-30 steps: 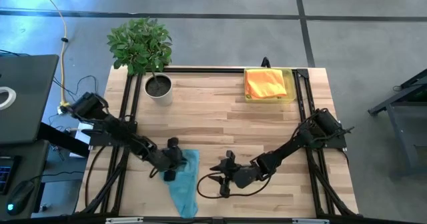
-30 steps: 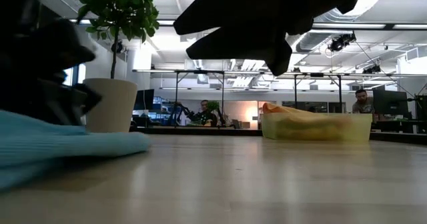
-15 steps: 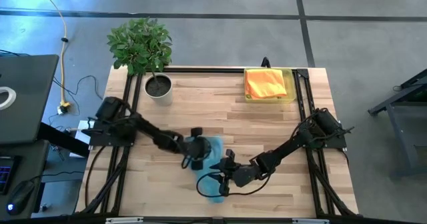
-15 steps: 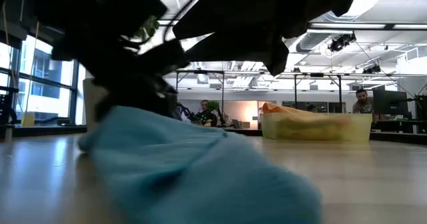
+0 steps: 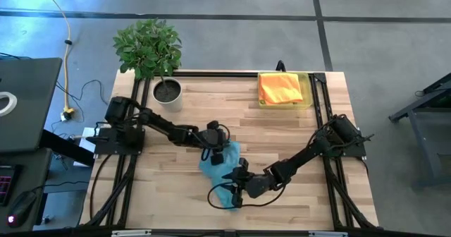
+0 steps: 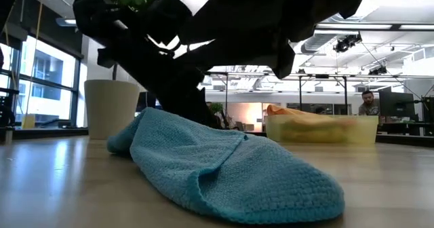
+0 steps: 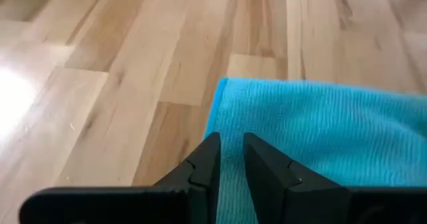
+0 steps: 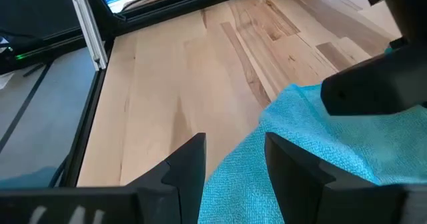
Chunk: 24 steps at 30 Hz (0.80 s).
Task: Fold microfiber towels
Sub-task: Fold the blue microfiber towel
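Left gripper point(image 7: 227, 159) pinches the soft light-blue microfiber towel point(image 5: 220, 172); right gripper point(image 8: 233, 159) gapes. Lay your corner squarely, edges aligned.

Both arms are dark, nearly black, built of slim jointed links with rounded housings at the joints. A thin black cable loops beside the right hand point(image 5: 235, 185). The left hand point(image 7: 228, 159) ends in two matte black, wedge-shaped fingers with angled faces; the right hand's fingers point(image 8: 190, 159) are similar, broad and flat.
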### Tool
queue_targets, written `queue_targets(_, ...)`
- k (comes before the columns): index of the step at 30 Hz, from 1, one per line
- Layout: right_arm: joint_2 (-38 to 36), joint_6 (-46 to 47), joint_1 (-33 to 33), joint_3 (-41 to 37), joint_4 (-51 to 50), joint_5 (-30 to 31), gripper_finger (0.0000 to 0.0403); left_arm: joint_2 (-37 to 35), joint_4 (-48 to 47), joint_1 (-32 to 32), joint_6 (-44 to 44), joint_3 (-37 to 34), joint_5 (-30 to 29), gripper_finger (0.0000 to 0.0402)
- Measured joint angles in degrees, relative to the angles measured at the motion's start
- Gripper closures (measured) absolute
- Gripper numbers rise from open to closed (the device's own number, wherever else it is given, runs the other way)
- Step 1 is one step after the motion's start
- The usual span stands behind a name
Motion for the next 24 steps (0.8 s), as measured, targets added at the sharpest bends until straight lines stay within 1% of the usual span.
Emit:
queue_targets(3, 0.00, 0.00, -0.02, 0.00, -0.06, 0.00, 0.0257, -1.69, 0.12, 0.04, -1.31, -0.01, 2.69, 0.0344)
queue_targets(9, 0.00, -0.47, -0.42, 0.00, -0.02, -0.03, 0.0257, -7.50, -0.34, -1.24, -2.22, 0.34, 13.87, 0.0344)
queue_targets(11, 0.00, -2.58, -0.80, 0.00, -0.03, -0.50, 0.0257, -10.62, -3.03, -2.14, -2.24, 0.35, 16.31, 0.0344)
queue_targets(14, 0.00, -6.33, -1.65, 0.00, -0.11, -0.52, 0.0257, -15.78, -9.80, -4.16, -2.24, 0.35, 17.56, 0.0344)
queue_targets(17, 0.00, -8.38, -2.85, 0.00, -0.59, -0.43, 0.0257, -20.97, -19.60, -6.75, -2.76, 0.37, 17.65, 0.0344)
queue_targets(21, 0.00, -4.92, -5.30, 0.00, -2.56, -1.13, 0.0257, -25.86, -32.55, -11.14, -6.15, 0.35, 17.67, 0.0344)
queue_targets(24, 0.00, -2.66, -7.40, 0.00, -5.18, -4.60, 0.0257, -27.66, -40.02, -14.95, -9.60, 0.35, 17.44, 0.0343)
